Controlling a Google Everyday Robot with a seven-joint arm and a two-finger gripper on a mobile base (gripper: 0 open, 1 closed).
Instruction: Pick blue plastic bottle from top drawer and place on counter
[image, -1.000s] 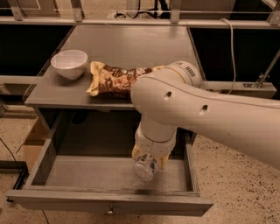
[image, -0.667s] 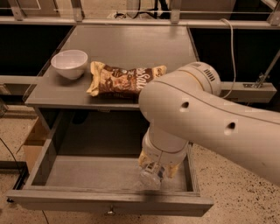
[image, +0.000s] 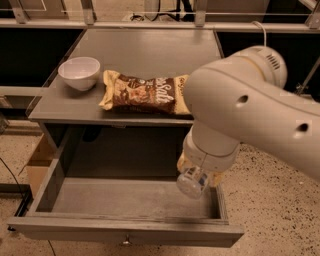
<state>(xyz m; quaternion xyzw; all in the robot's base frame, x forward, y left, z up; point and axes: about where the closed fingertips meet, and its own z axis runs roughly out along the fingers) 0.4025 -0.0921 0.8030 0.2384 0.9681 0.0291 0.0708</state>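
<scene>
The top drawer (image: 125, 231) is pulled open below the counter (image: 145, 50). My gripper (image: 198, 174) hangs under the big white arm, over the drawer's right end. It is shut on the blue plastic bottle (image: 192, 183), a small clear bottle whose round end faces the camera. The bottle is held off the drawer floor, near the right wall. The arm hides most of the gripper and the rest of the bottle.
A white bowl (image: 79, 72) sits at the counter's front left. A brown and yellow snack bag (image: 142, 93) lies along the counter's front edge, its right end behind the arm. A cardboard box (image: 37, 165) stands on the floor to the left.
The arm has swung right and a little up, carrying the bottle from the drawer's middle right toward its right wall.
</scene>
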